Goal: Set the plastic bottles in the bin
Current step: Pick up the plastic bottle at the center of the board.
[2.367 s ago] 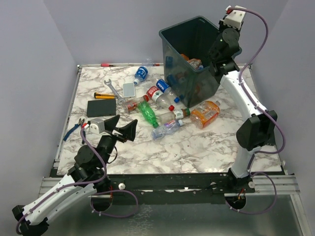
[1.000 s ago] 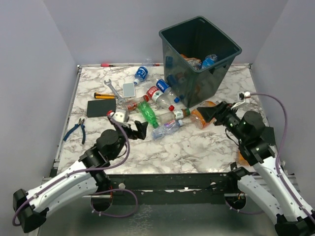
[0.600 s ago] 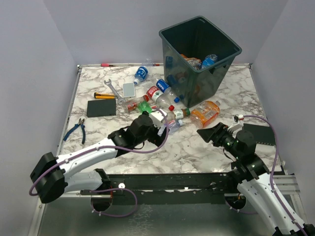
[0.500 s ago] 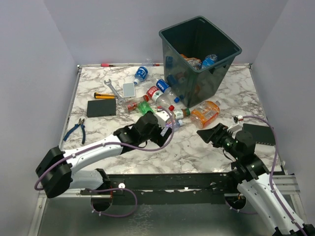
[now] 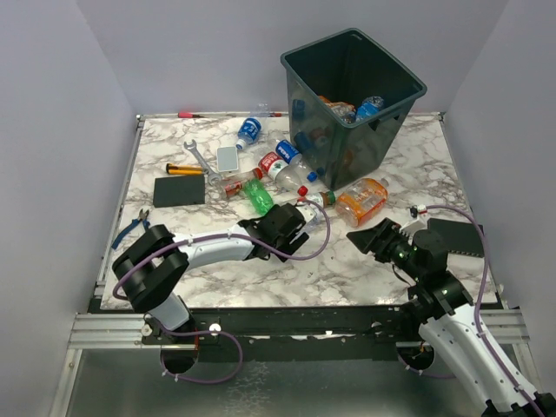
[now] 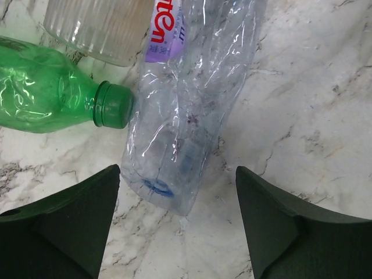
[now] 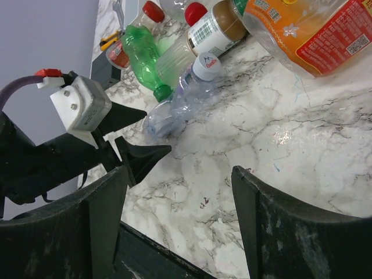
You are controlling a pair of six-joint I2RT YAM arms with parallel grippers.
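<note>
Two jaw pairs spread, nothing pinched. Left gripper (image 6: 177, 177) straddles crushed clear bottle (image 6: 186, 110), apparently lined up for grab; green bottle (image 6: 46, 99) cap touching at left. Right gripper (image 7: 177, 174) empty; orange bottle (image 7: 314, 29) ahead. Bin (image 5: 369, 148) beyond, well apart.

The setting is a robotics laboratory test cell. A white marble-patterned tabletop (image 5: 347, 261) is enclosed on three sides by plain pale lilac wall panels (image 5: 52, 104), and a silver aluminium extrusion rail (image 5: 113, 328) runs along its near edge. Two white-and-black jointed robot arms, left (image 5: 213, 249) and right (image 5: 456, 334), are mounted at that edge, each trailing a purple cable (image 7: 20, 82).
</note>
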